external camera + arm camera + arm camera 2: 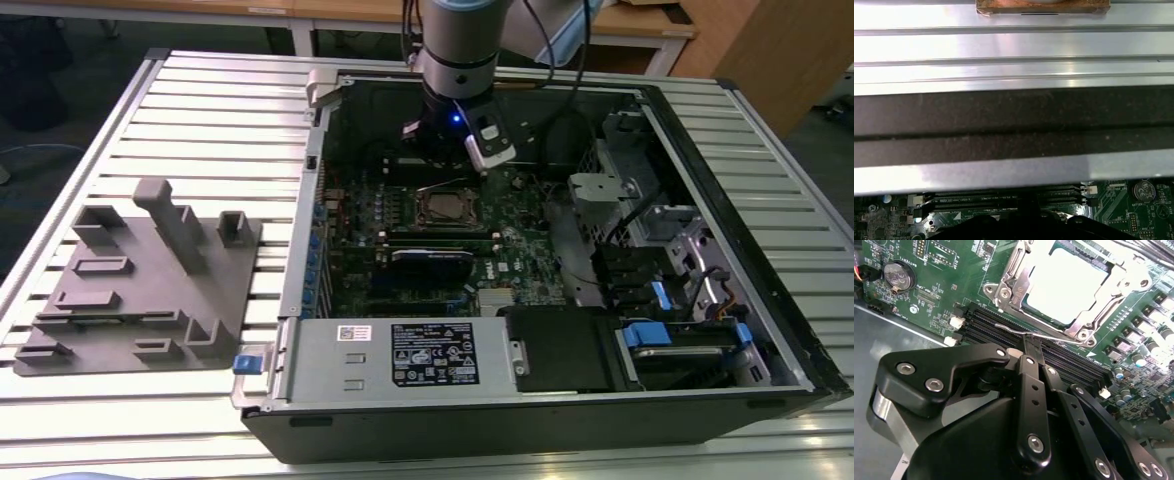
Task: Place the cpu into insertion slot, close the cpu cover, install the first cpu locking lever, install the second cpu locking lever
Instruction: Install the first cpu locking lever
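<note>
The cpu [1069, 282] is a flat square chip with a dull silver top that catches a bright glare. It sits in the insertion slot [447, 226] on the green circuit board [949, 295] inside the computer case [534, 410]. The cpu cover [1013, 277], a thin silvery frame with a cut-out middle, lies down flat around the chip. A thin wire locking lever [1009, 328] runs along the cover's edge, between it and the long black memory slots [984, 322]. A coin battery [898, 275] sits farther off on the same board.

The case lies open on its side on a slatted metal counter [174, 110]. A grey plastic holder plate [134, 280] rests on the counter beside the case, on the exterior view's left. Past the far side of the case stand wooden desks [641, 25] on a dark floor. In the first wrist view the counter's slats and the black case wall [1014, 125] show above the memory slots.

The arm [461, 60] reaches down into the case, just short of the chip. In the second wrist view the jaws are drawn together with no gap between them, and their fingertips [1030, 347] meet the wire lever. The wire is not pinched between them.
</note>
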